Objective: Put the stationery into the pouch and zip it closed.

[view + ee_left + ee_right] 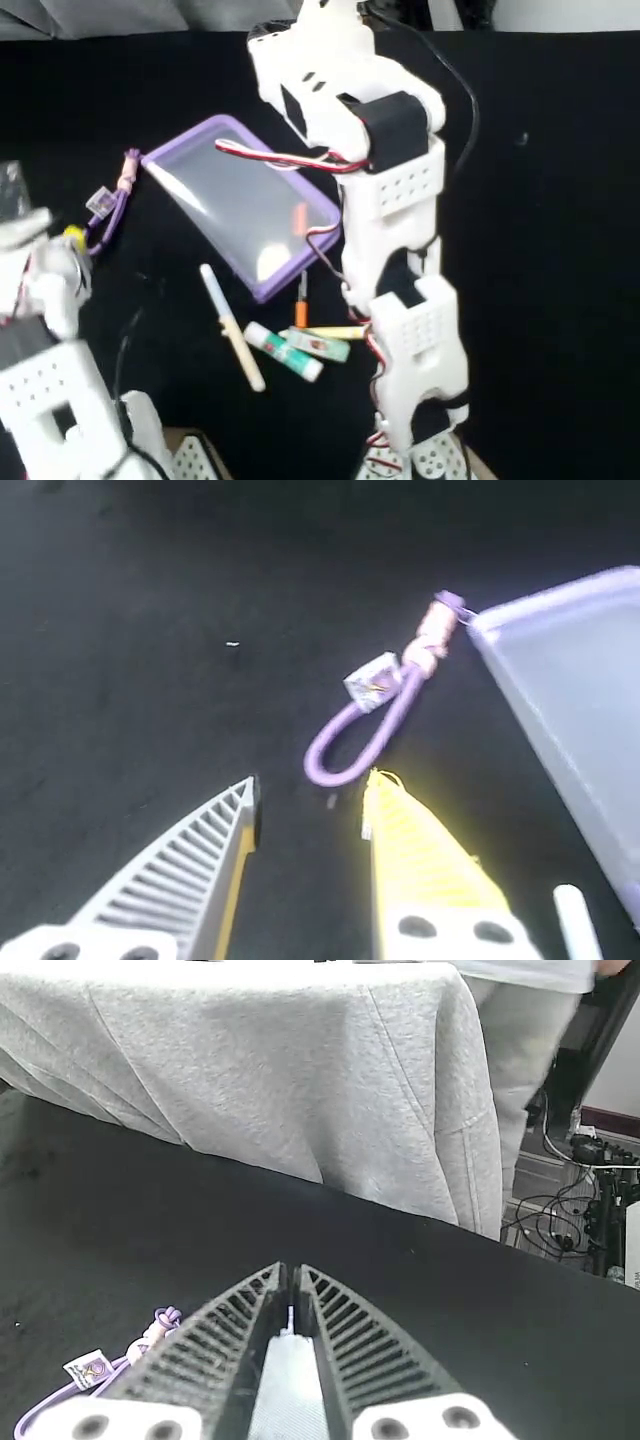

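A black bench (560, 200) is seen spread under both arms, and a grey cloth (250, 1080) is draped along its far side. The white right arm (400, 200) is raised over the middle of the bench, its upper part reaching above the far edge of the pouch (240, 200). The pouch, purple-rimmed with a clear face, is set at a slant near the middle of the bench, and its near corner is found beside the right arm's column. The left arm (45, 380) is placed at the near left corner.

The left hand (312, 780) is held with its fingers well apart, one pale and one yellow, and nothing is gripped between them. The right hand (290, 1268) is seen with its dark fingers drawn together, the tips almost touching. Nothing is pinched there.

The stationery is laid on the bench outside the pouch, just off its near edge: a white pen (232, 328), a white-and-green tube (285, 352), a yellow pencil (335, 332) and an orange pen (301, 305) whose upper end is met by the pouch rim. A purple strap (365, 730) is looped out from the pouch's left corner, just beyond the left hand's fingertips, and a small tag (370, 680) is carried on it.
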Tool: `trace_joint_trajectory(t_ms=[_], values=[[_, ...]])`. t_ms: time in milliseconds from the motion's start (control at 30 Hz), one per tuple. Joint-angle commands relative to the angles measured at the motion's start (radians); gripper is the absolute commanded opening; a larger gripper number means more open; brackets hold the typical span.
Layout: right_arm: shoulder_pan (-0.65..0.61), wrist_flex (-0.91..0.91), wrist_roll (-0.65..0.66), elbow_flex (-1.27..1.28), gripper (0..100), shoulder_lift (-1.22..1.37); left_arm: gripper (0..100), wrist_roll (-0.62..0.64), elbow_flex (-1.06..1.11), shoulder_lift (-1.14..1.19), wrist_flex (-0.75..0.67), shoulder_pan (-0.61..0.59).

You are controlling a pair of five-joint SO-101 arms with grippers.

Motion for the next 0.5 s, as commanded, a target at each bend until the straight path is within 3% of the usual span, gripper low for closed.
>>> trace_joint_trajectory(t_ms=[0, 467], values=[[0.014, 0.0, 0.005, -0.002, 1.6, -0.056, 18, 0.009, -0.199, 0.238, -0.014, 0.082], [0.014, -0.003, 0.005, -0.004, 1.6, -0.059, 18, -0.06, -0.711, 0.997, -0.014, 0.128]])
